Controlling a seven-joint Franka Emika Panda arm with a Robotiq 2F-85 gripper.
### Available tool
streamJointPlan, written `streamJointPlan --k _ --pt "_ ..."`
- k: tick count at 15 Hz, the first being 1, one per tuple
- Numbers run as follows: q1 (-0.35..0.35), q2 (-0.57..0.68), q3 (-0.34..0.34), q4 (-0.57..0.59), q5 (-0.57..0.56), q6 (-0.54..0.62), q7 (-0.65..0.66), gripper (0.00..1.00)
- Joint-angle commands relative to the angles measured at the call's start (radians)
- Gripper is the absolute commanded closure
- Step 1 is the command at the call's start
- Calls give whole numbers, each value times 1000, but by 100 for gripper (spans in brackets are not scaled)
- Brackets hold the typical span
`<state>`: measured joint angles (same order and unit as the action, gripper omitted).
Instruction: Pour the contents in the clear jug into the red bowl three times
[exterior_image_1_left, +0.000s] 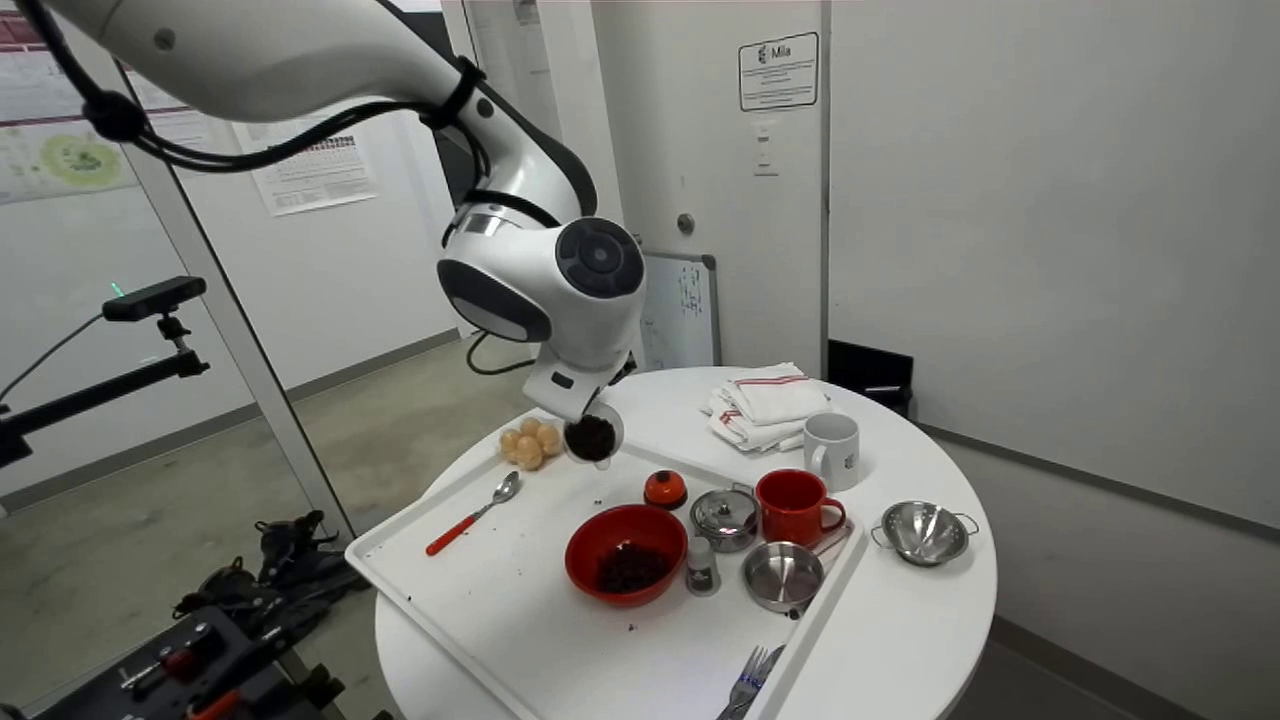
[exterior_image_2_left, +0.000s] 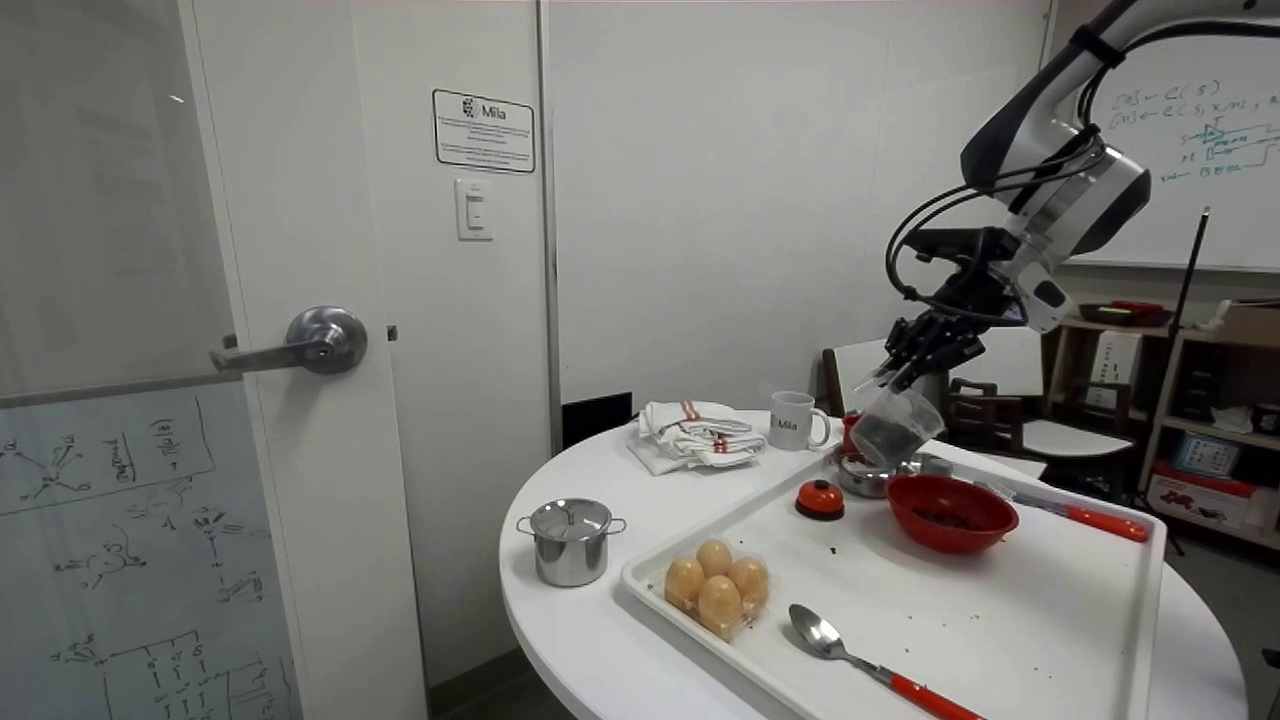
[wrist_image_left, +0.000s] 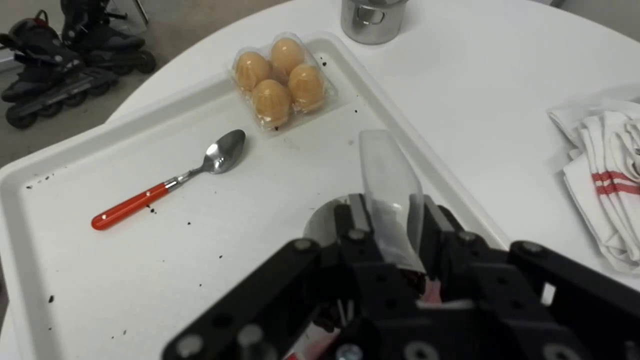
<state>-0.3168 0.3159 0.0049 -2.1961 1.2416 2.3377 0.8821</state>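
Wall sign (exterior_image_2_left: 485, 131) says "Mila" in both exterior views, white mug (exterior_image_2_left: 791, 420) says "Mila" too, sign's fine print is unreadable tbh

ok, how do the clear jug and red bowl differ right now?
The clear jug is see-through; the red bowl is opaque. The jug is held tilted in the gripper, off the tray; the bowl sits upright on the tray. The bowl is wider than the jug. Both hold dark bits.

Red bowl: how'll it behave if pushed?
The red bowl would probably slide before tipping, being wide and low. The dark bits in it may shift, since they look loose. Its smooth-looking sides could be slippery to grip.
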Motion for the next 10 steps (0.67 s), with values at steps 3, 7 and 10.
streamJointPlan --k 3,7,10 --pt "27 -8 -108 -2 118 -189 -112 89" --pt "10 -4 -168 -8 183 -316 -157 89" --pt "7 3 -204 -8 203 -388 -178 89"
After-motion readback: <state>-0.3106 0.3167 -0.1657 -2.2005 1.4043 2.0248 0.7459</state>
